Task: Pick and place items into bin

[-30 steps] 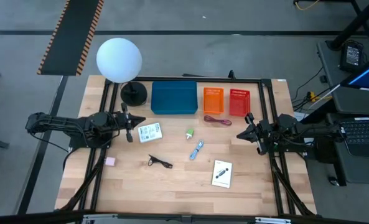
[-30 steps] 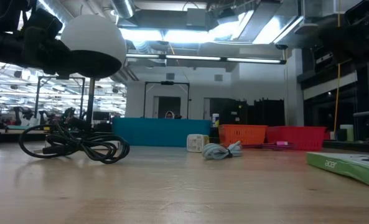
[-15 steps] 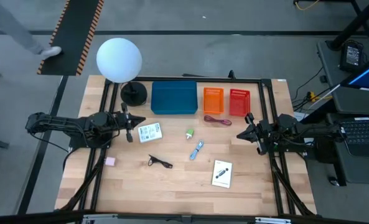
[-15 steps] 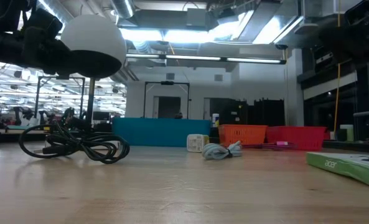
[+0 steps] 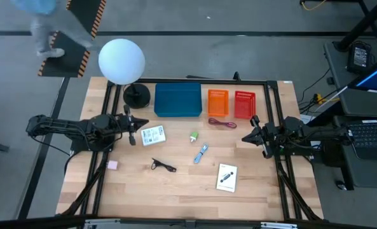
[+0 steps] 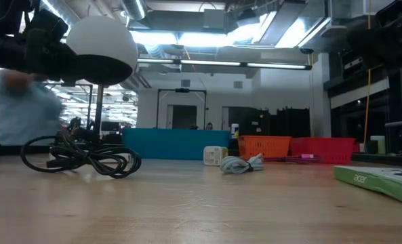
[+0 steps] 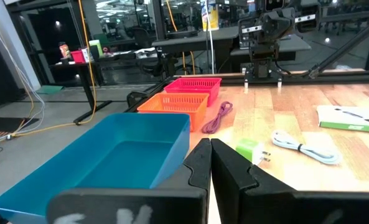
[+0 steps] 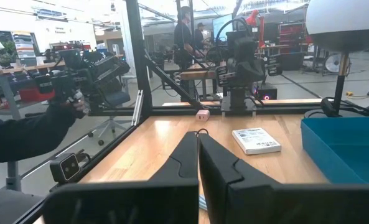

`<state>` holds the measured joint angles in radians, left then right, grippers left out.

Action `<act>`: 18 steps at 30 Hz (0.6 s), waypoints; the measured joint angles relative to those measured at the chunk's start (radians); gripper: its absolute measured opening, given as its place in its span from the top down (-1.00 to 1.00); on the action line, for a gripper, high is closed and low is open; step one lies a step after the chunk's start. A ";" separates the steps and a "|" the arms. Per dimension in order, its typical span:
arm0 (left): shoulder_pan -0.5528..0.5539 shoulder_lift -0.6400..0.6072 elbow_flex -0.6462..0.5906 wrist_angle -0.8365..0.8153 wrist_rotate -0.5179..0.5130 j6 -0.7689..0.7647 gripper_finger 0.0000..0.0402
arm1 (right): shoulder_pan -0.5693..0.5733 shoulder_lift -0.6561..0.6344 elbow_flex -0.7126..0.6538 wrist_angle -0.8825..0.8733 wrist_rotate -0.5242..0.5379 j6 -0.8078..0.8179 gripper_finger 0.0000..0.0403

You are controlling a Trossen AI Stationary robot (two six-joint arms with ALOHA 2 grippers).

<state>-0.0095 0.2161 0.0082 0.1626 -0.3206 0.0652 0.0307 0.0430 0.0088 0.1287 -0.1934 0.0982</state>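
Observation:
The blue bin (image 5: 178,100) stands at the table's far side. The items lie loose on the wood: a white card (image 5: 152,135), a green lump (image 5: 193,136), a blue-white stick (image 5: 201,153), a black cable piece (image 5: 163,165), a second white card (image 5: 227,177), a red cord (image 5: 222,123) and a pink block (image 5: 112,165). My left gripper (image 5: 143,124) hovers shut at the left edge, beside the first card. My right gripper (image 5: 244,137) hovers shut at the right edge. Each points level toward the table's middle, with nothing between its fingers (image 7: 210,155) (image 8: 198,142).
An orange basket (image 5: 217,103) and a red basket (image 5: 244,105) stand right of the bin. A white globe lamp (image 5: 121,62) on a black base (image 5: 137,95) stands at the far left corner. A person (image 5: 42,22) passes beyond that corner. Bare wood lies along the near edge.
Both arms and all items have kept still. A person has walked along the floor beyond the table's far left corner.

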 joint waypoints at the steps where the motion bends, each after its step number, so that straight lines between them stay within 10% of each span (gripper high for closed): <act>1: 0.000 0.000 0.000 0.008 0.000 0.000 0.97 | 0.000 0.000 0.000 0.000 0.000 0.000 1.00; 18: 0.000 0.000 0.000 0.029 0.000 -0.010 0.97 | 0.000 0.000 0.000 0.001 0.016 -0.034 1.00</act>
<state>-0.0095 0.2160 0.0082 0.1913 -0.3206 0.0549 0.0305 0.0429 0.0088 0.1295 -0.1772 0.0639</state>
